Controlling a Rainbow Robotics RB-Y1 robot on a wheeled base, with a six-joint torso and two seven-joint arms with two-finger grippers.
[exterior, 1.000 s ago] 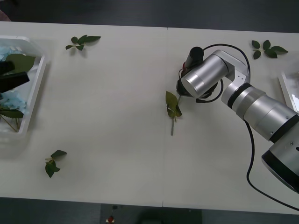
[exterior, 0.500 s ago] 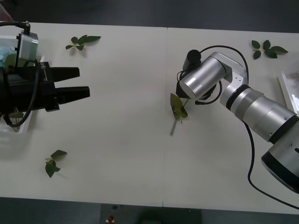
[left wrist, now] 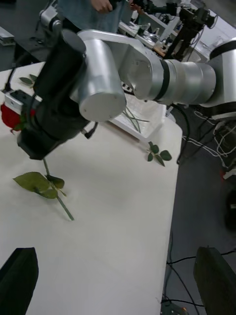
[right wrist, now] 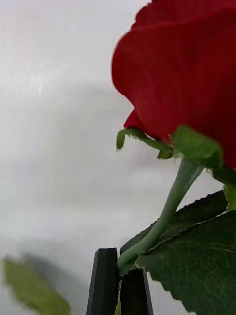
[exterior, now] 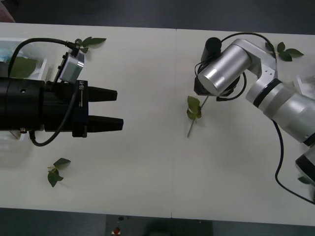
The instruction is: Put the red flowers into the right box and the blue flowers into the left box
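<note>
- Right gripper (right wrist: 118, 280) above the middle of the white table (exterior: 147, 172), right of centre; jaws clamped on the green stem of a red rose (right wrist: 182, 74).
- Front view: the rose's stem and leaves (exterior: 194, 109) hang below the gripper, stem tip low over the table; I cannot tell whether it touches. Bloom hidden under the wrist here; in the left wrist view it shows red (left wrist: 10, 115) beside the gripper body.
- Left gripper (exterior: 118, 109) reaches in from the left side over the table, jaws apart, holding nothing, well apart from the rose.
- Left box (exterior: 42, 66) at the table's far left edge, mostly covered by the left arm; a large green leaf (exterior: 22, 67) shows in it.
- Right box (left wrist: 142, 115) behind the right arm, thin stems lying in it.
- Loose leaf sprigs on the table: front left (exterior: 55, 172), back left (exterior: 91, 42), back right (exterior: 285, 50).
</note>
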